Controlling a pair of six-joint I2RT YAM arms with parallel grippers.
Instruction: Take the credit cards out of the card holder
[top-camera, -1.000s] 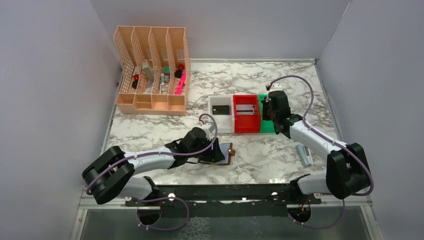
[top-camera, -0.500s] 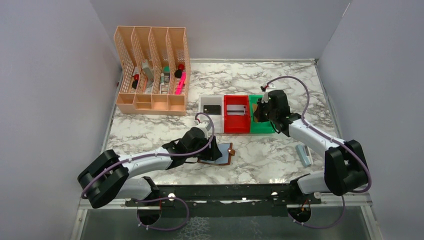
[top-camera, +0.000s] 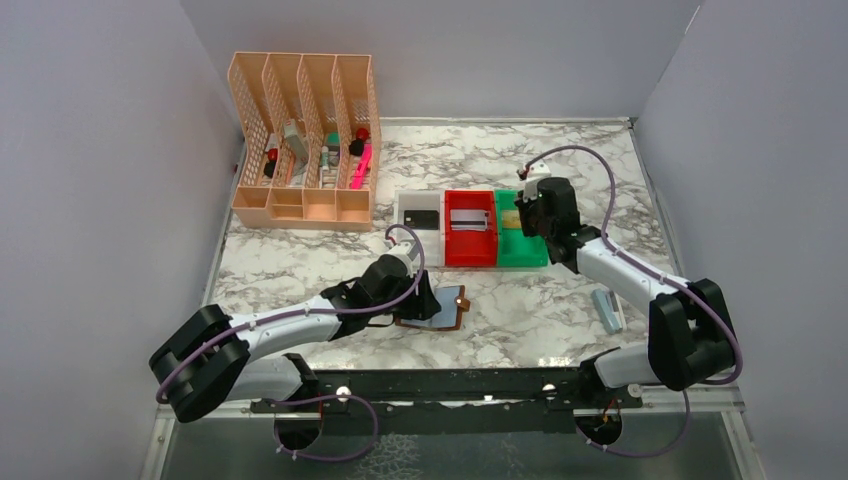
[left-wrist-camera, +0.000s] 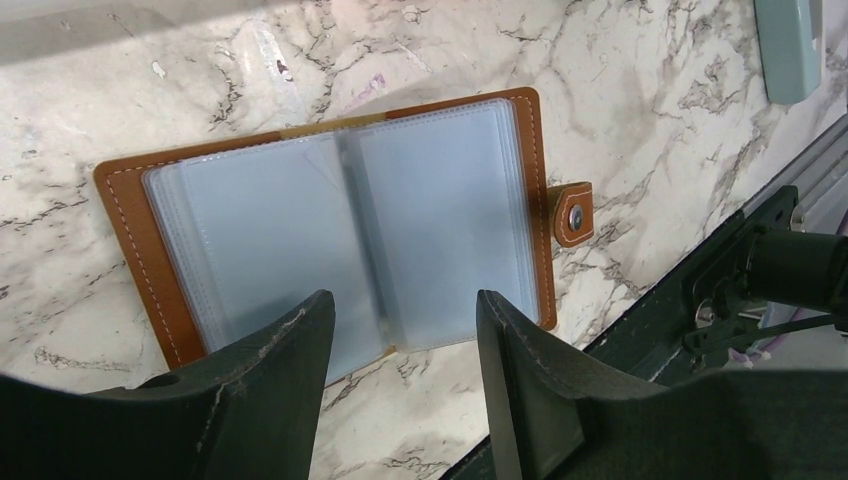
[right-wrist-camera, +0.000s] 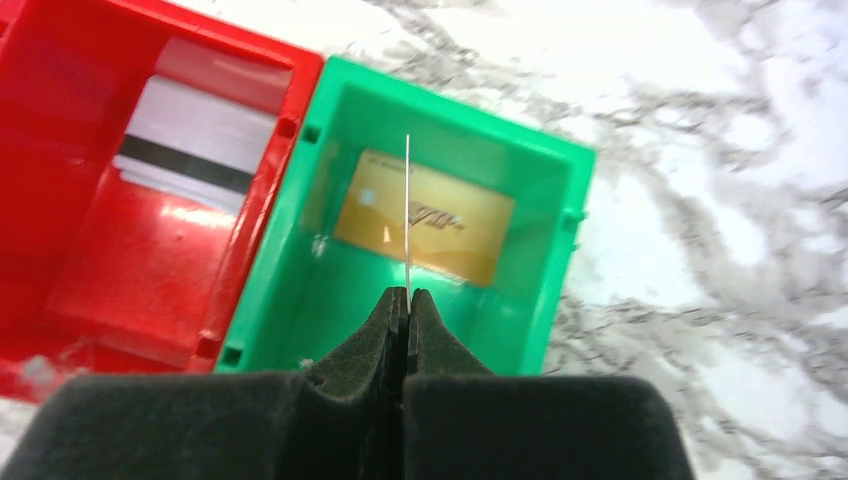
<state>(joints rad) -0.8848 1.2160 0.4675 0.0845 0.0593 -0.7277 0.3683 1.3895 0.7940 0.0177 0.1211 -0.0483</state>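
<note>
The brown card holder (top-camera: 446, 309) lies open on the table, its pale blue-grey pockets (left-wrist-camera: 350, 225) up and its snap tab (left-wrist-camera: 572, 213) at its right edge. No card shows in the pockets. My left gripper (left-wrist-camera: 405, 310) is open and empty, just above the holder's near edge; it also shows in the top view (top-camera: 424, 296). My right gripper (right-wrist-camera: 408, 293) is shut on a thin card (right-wrist-camera: 408, 210) seen edge-on, held over the green bin (right-wrist-camera: 455, 105). A gold card (right-wrist-camera: 450, 225) lies flat in that bin.
A red bin (top-camera: 470, 255) holds a silvery-white card (right-wrist-camera: 200, 140) with a dark stripe. A white bin (top-camera: 408, 205) holds a black card (top-camera: 425, 217). A peach desk organizer (top-camera: 303, 140) stands at the back left. A light-blue stapler-like block (top-camera: 607, 308) lies at the right.
The row of three bins has slid to the left. My right gripper now holds its card over the green bin. My left gripper has stayed over the open holder.
</note>
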